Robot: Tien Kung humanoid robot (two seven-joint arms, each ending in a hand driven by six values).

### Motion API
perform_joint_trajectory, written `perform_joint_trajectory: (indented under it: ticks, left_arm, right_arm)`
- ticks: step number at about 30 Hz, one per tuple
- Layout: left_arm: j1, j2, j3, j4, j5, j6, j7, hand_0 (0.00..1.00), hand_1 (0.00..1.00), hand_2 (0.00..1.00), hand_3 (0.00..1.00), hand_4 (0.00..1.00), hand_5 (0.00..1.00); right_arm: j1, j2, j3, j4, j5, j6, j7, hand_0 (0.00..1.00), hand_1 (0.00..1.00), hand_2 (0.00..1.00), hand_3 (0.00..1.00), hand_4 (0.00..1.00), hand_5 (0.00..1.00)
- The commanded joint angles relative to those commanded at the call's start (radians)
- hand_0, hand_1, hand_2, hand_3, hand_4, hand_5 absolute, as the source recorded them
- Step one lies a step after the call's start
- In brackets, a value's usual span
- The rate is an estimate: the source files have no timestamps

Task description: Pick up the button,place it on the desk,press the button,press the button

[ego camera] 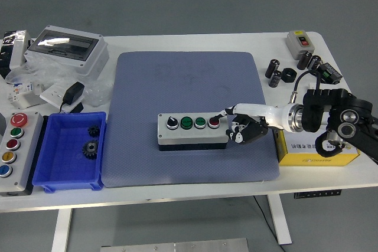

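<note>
A grey button box (191,130) lies on the blue mat (189,110), near its front middle. It carries a black knob, two green buttons and a red button (214,123) at its right end. My right hand (239,123) comes in from the right, at the box's right end. Its white index finger (227,112) is stretched out with the tip at the red button; the other fingers are curled under. It holds nothing. My left arm is out of view.
A blue bin (69,151) with two gears stands left of the mat. A second button box (15,151) lies at the far left. A yellow box (316,149) sits under my right forearm. Capacitors (282,74) and a small switch box (299,41) are at the back right.
</note>
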Motion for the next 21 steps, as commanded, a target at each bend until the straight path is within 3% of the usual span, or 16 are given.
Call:
perform_joint_trajectory:
  ticks: [6, 10, 17, 18, 21]
  left_arm:
    - [0.004, 0.0, 0.001, 0.0, -0.001, 0.0, 0.001, 0.607, 0.597, 0.523, 0.601, 0.647, 0.123]
    - [0.007, 0.0, 0.001, 0.0, -0.001, 0.001, 0.001, 0.608, 0.598, 0.524, 0.602, 0.648, 0.121]
    - [0.017, -0.005, 0.003, 0.0, -0.004, 0.006, 0.002, 0.608, 0.598, 0.524, 0.602, 0.648, 0.122]
    - [0.019, -0.006, 0.003, 0.0, -0.004, 0.006, 0.001, 0.608, 0.598, 0.524, 0.603, 0.649, 0.121]
    - [0.024, -0.008, 0.001, 0.0, -0.002, 0.007, 0.0, 0.608, 0.598, 0.524, 0.603, 0.649, 0.121]
  right_arm:
    - [-0.038, -0.015, 0.112, 0.073, 0.036, 0.005, 0.029, 0.002, 0.177, 0.251, 0.868, 0.282, 0.034]
    - [-0.085, 0.005, 0.183, 0.064, -0.016, -0.067, 0.077, 0.002, 0.177, 0.251, 0.861, 0.285, 0.035]
    - [-0.217, 0.133, 0.327, -0.007, -0.181, -0.307, 0.238, 0.002, 0.177, 0.246, 0.844, 0.298, 0.028]
    - [-0.233, 0.152, 0.345, -0.018, -0.197, -0.343, 0.266, 0.047, 0.226, 0.312, 0.807, 0.348, 0.087]
    - [-0.282, 0.215, 0.394, -0.036, -0.21, -0.46, 0.362, 0.047, 0.226, 0.312, 0.807, 0.348, 0.087]
